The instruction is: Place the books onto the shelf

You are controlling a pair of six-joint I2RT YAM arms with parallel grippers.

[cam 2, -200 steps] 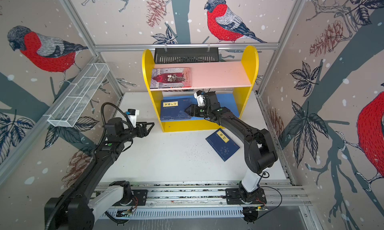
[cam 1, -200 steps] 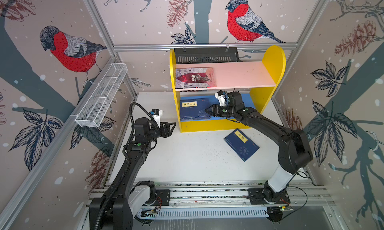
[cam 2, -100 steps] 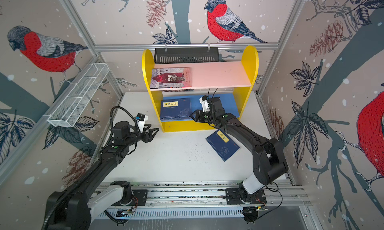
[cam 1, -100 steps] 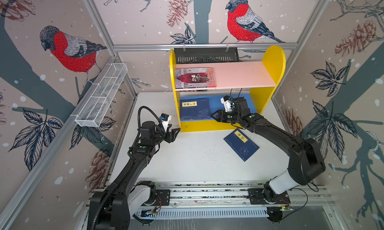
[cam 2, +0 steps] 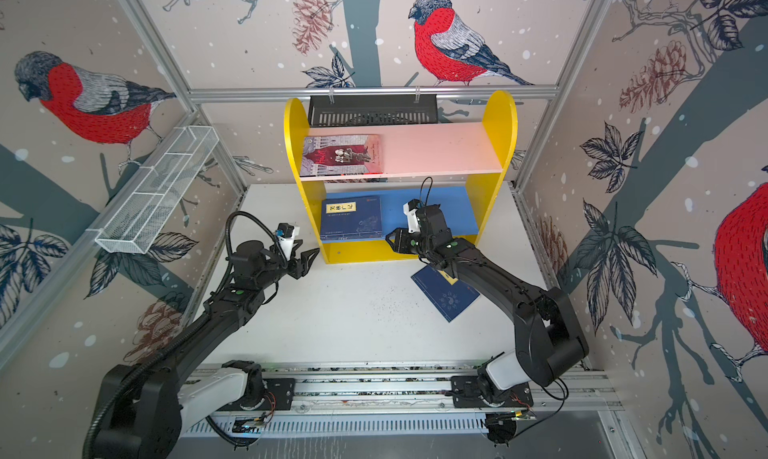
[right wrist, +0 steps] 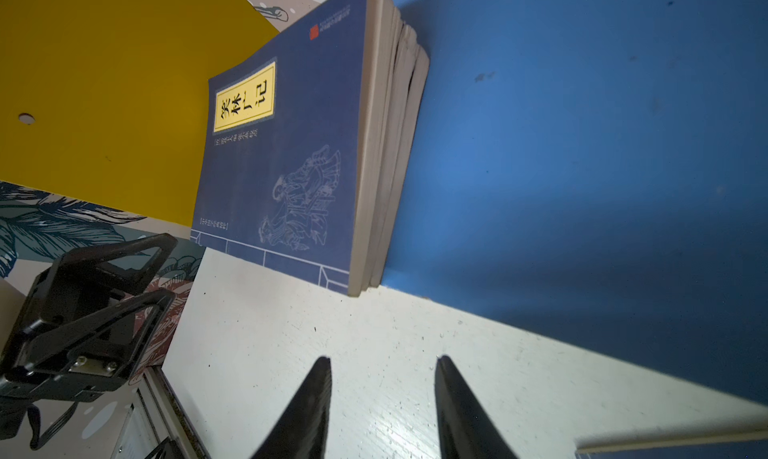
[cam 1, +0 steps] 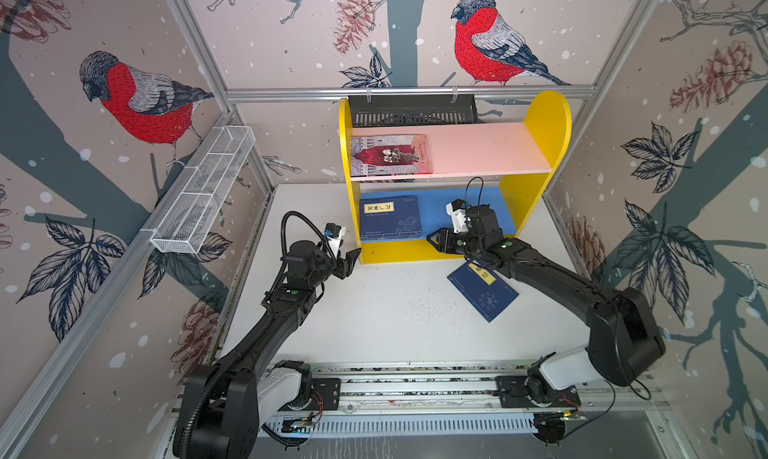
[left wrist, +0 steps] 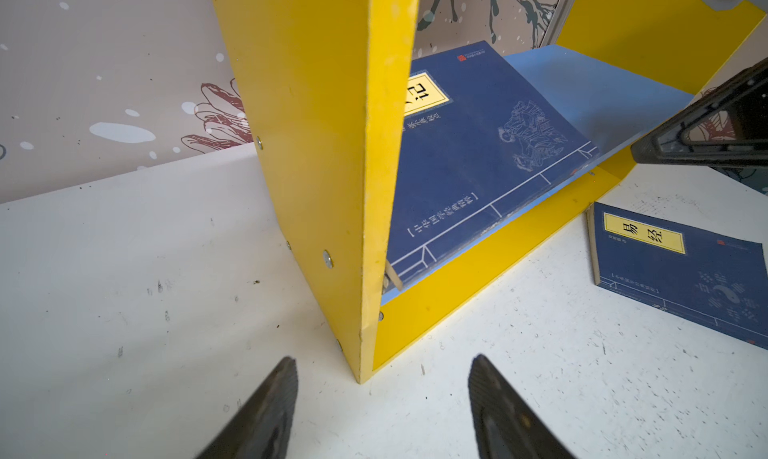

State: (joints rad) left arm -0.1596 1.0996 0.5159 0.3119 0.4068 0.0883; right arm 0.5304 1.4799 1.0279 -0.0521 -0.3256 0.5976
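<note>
The yellow shelf (cam 1: 544, 120) stands at the back of the white table. A dark red and grey book (cam 1: 388, 155) lies on its pink upper board. A stack of navy books (cam 1: 390, 218) lies at the left end of the blue lower board (right wrist: 582, 145). Another navy book (cam 1: 484, 295) lies flat on the table, partly under my right arm. My right gripper (cam 1: 432, 239) is open and empty, just in front of the lower board beside the stack (right wrist: 291, 166). My left gripper (cam 1: 353, 259) is open and empty at the shelf's front left corner (left wrist: 361, 369).
A white wire mesh basket (cam 1: 203, 199) hangs on the left wall. A black slotted tray (cam 1: 411, 110) hangs behind the shelf's top. The arms' rail (cam 1: 415, 388) runs along the table's front edge, and patterned walls close in three sides.
My right gripper has drawn back out of the lower shelf to its front edge, and its jaws have narrowed. My left gripper is still at the shelf's front left corner.
</note>
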